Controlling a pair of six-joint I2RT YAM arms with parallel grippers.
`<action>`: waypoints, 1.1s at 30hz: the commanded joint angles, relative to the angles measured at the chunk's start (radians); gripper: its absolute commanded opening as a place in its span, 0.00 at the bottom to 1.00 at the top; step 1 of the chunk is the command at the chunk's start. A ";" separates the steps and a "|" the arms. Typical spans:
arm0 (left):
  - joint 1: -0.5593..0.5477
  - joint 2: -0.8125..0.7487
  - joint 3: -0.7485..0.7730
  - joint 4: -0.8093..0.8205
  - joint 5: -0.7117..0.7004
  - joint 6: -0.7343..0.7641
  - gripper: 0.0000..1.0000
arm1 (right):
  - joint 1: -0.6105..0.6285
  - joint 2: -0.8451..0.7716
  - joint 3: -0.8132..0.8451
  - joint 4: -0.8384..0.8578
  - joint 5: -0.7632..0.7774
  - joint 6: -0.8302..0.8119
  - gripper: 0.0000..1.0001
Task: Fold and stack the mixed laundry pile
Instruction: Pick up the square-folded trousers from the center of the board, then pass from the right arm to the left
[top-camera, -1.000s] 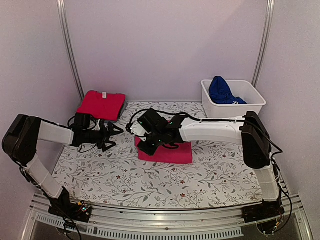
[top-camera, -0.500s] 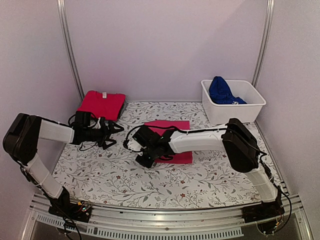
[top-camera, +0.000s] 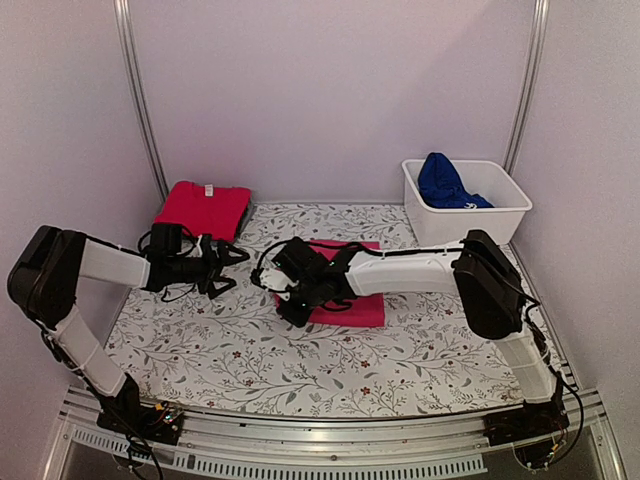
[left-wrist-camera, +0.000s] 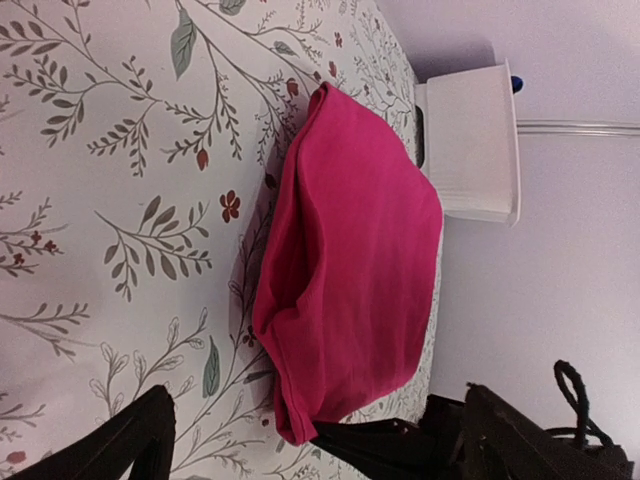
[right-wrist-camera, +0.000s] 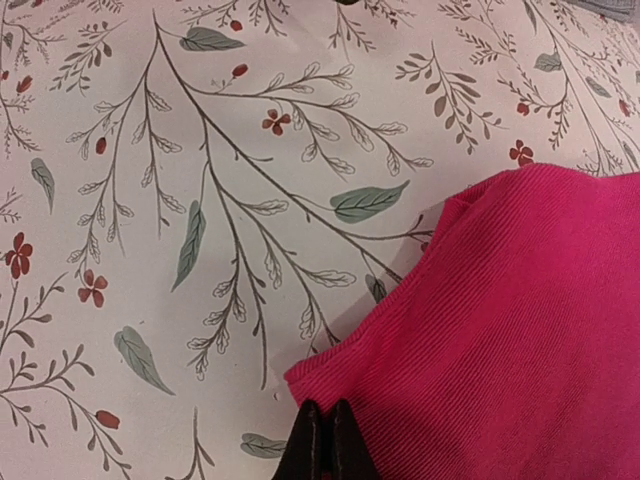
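The magenta-pink garment lies folded on the floral cloth at mid table. It also shows in the left wrist view and the right wrist view. My right gripper is shut on its near-left corner, low on the cloth. My left gripper is open and empty, left of the garment and pointing at it. The red tee lies folded at the back left. The royal blue garment sits in the tub. The charcoal polo is under the red tee, with just its edge showing.
The white plastic tub stands at the back right and also shows in the left wrist view. The floral leaf-patterned cloth covers the table. Walls and metal rails close off the back and sides.
My right gripper came down from over the garment to its near-left corner and shut there. More of the garment's far part now shows. My left arm has barely moved.
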 joint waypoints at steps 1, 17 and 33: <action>-0.030 0.020 0.001 0.085 0.015 -0.042 1.00 | -0.032 -0.113 -0.011 0.025 -0.075 0.017 0.00; -0.150 0.151 0.082 0.161 0.015 -0.128 1.00 | -0.038 -0.185 -0.064 0.055 -0.148 0.008 0.00; -0.293 0.463 0.199 0.420 0.029 -0.327 1.00 | -0.024 -0.184 -0.046 0.051 -0.173 0.007 0.00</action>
